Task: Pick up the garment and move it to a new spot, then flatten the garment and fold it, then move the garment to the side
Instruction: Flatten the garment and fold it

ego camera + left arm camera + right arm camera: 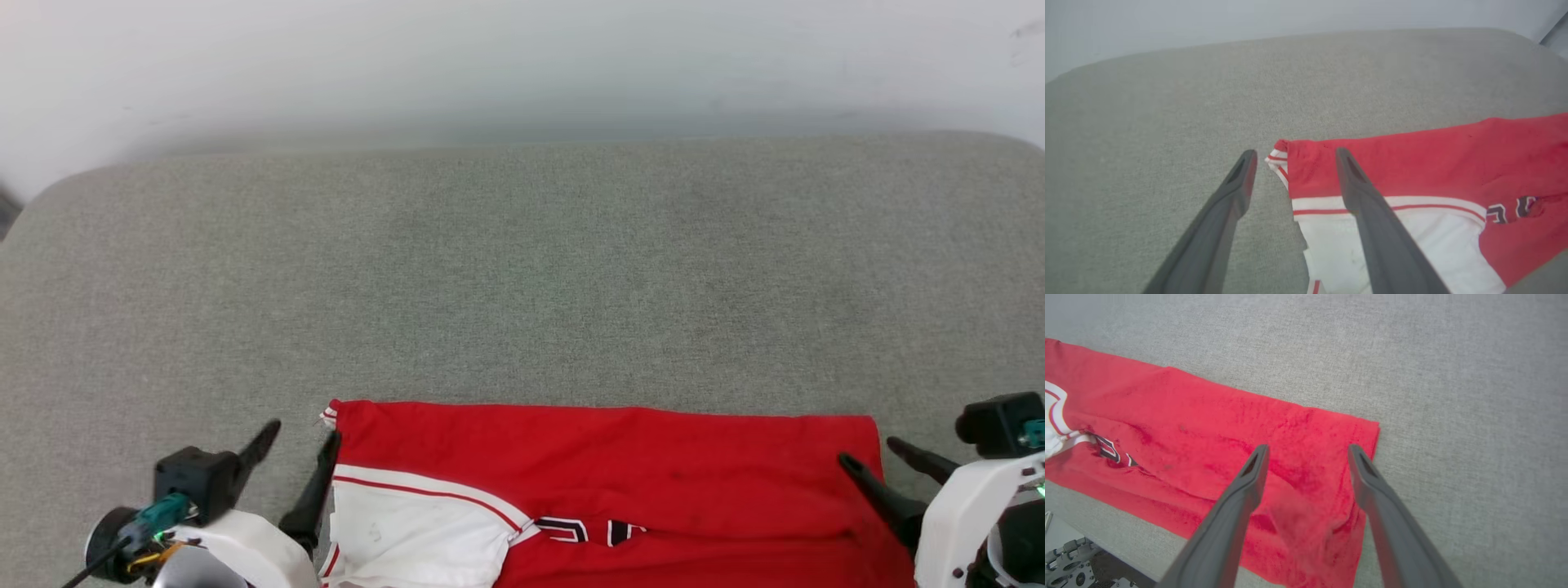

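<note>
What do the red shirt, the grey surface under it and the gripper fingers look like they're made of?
Garment: thin, matte knit fabric, probably synthetic; it creases softly. Grey surface: matte woven upholstery cloth, by its speckled weave. Fingers: dark, smooth, matte, likely moulded plastic or rubber; the look leaves that open.

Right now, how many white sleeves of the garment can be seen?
1: a white sleeve lies at the garment's left end, near the left gripper. Another may be hidden under the folded fabric.
</note>
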Available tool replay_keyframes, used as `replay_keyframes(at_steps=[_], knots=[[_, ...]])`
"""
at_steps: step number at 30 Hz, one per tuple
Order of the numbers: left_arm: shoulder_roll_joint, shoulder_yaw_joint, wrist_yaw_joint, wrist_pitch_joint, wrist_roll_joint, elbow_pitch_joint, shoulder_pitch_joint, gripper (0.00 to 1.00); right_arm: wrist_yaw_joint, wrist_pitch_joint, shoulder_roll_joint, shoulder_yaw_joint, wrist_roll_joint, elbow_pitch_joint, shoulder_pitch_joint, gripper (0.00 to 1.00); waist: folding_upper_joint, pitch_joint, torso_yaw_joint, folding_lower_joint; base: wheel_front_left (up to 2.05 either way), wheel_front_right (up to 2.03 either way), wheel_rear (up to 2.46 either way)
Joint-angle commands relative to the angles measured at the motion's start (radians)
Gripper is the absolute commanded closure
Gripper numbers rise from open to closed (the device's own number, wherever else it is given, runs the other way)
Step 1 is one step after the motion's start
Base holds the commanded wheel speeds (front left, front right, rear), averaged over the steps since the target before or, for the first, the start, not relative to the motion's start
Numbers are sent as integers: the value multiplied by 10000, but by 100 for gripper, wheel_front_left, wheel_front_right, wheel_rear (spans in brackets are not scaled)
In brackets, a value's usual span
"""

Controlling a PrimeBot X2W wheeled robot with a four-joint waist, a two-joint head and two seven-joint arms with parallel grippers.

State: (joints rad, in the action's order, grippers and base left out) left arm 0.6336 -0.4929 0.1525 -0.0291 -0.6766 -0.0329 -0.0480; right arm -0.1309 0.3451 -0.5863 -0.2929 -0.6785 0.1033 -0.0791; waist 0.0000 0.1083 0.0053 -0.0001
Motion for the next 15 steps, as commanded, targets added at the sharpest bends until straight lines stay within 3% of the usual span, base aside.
replay_keyframes(at_steps=[1, 4, 9, 11, 15], knots=[[-176, 205, 108, -616, 77, -54, -27, 0, 3, 112, 238, 369, 10, -150, 266, 0, 0, -61, 22, 1, 0, 0, 0], [-447, 619, 345, -1731, 219, -12, 155, 0, 3, 389, 819, 1287, 226, -417, 565, 0, 0, -121, 56, 1, 0, 0, 0], [-899, 1364, 968, -2336, 1098, -137, 389, 0, 3, 893, 2066, 2750, 889, -797, 1169, 0, 0, -147, 91, 1, 0, 0, 0], [-1246, 1858, 1014, -2367, 1749, -631, 433, 0, 2, 1076, 2604, 3249, 1127, -962, 1407, 0, 0, -116, 121, 1, 0, 0, 0], [-2101, 2628, 656, -2366, 3023, -1402, 963, 0, 2, 1274, 3509, 4093, 1554, -1140, 1773, 0, 0, 0, 201, 1, 0, 0, 0]])
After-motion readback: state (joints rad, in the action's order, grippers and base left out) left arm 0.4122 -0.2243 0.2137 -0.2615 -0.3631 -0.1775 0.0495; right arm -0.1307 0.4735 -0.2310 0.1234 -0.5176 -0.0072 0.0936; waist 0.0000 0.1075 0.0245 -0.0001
